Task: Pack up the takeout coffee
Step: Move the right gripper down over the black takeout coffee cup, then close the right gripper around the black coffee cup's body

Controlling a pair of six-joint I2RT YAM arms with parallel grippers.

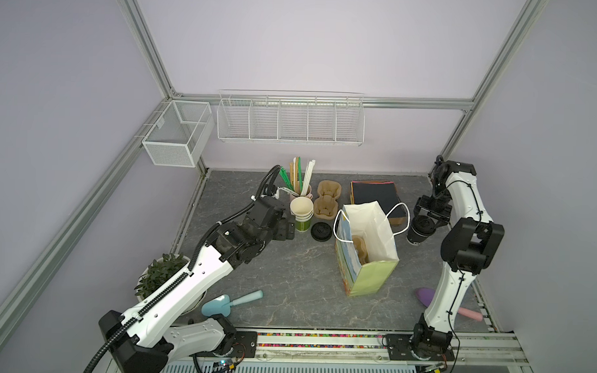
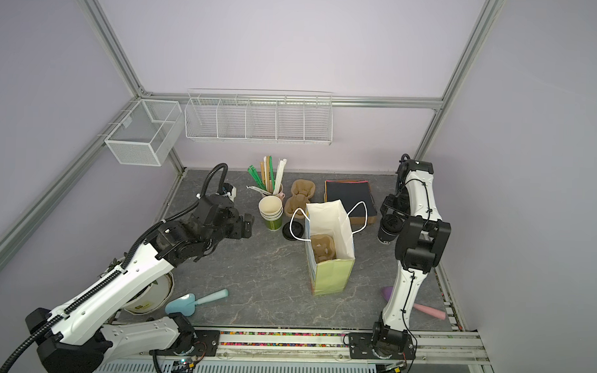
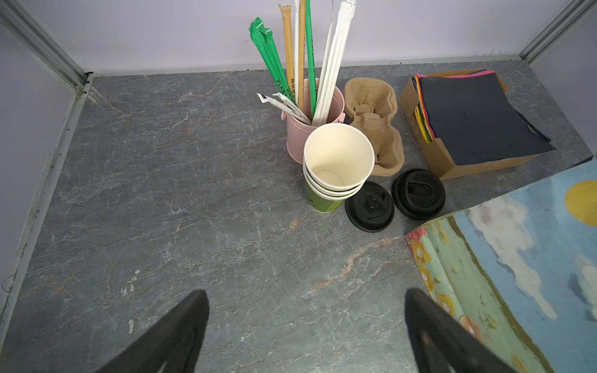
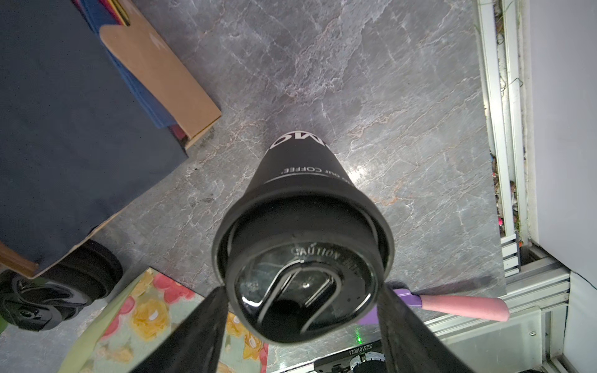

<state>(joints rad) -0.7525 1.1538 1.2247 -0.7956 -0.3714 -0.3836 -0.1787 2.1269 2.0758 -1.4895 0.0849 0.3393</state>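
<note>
The black lid (image 4: 303,284) of the takeout coffee (image 4: 300,181) fills the right wrist view, with the right gripper (image 4: 302,290) opening around it, one finger at each side of the lid's rim. Only this view shows the white lettering on the cup's black wall. In both top views the cup (image 1: 420,232) is nearly upright, just to the right of the paper bag (image 1: 366,251) and apart from it; whether its base touches the table (image 1: 287,279) I cannot tell. The top views alone look into the bag, where a cardboard carrier (image 2: 322,248) sits at the bottom. The left wrist view shows the left gripper (image 3: 307,295) wide open and holding nothing, over bare table short of the stack of lidless cups (image 3: 336,168). It also shows two loose lids (image 3: 370,206) beside that stack, while a top view shows a single one (image 1: 320,232)
</note>
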